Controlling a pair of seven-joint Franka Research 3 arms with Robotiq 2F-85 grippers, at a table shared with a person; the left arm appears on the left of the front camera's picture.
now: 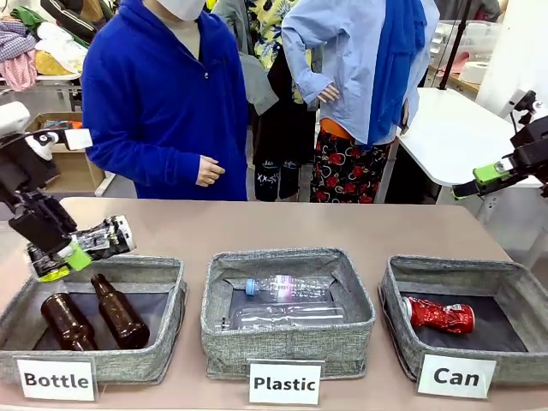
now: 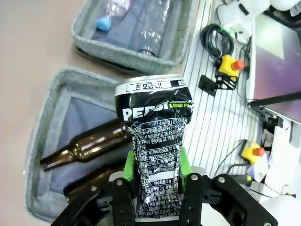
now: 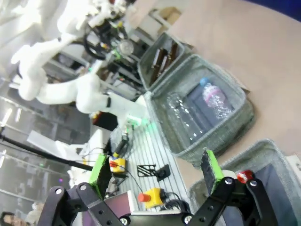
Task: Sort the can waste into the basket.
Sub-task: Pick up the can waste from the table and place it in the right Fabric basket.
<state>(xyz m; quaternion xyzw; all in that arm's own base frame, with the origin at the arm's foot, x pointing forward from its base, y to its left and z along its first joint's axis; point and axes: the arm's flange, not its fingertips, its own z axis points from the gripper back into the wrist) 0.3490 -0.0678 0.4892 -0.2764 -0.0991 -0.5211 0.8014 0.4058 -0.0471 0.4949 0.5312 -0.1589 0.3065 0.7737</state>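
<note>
Grey fabric bins, three in number, stand in a row along the lower part of the front view, each with a white label: "Bottle" [image 1: 56,379] at lower left, "Plastic" [image 1: 285,383] in the middle, "Can" [image 1: 456,376] at lower right. The Bottle bin [image 1: 168,295] holds two brown glass bottles [image 1: 118,310]; the Plastic bin [image 1: 287,338] holds two clear plastic bottles [image 1: 287,288], one with a blue cap. One red crushed can [image 1: 440,315] lies inside the Can basket [image 1: 402,330].

Left gripper [image 2: 157,179], at the left edge of the front view above the Bottle bin, is clamped on one black-and-silver crushed can [image 2: 157,155]; its print reads "PEPSI" and "ZERO... LIME", with Korean small print.

Right gripper [image 3: 157,172], at the upper right of the front view, stands wide with nothing between its green pads [image 3: 99,170].

One person in a blue top [image 1: 163,103] stands at the table's far side.
</note>
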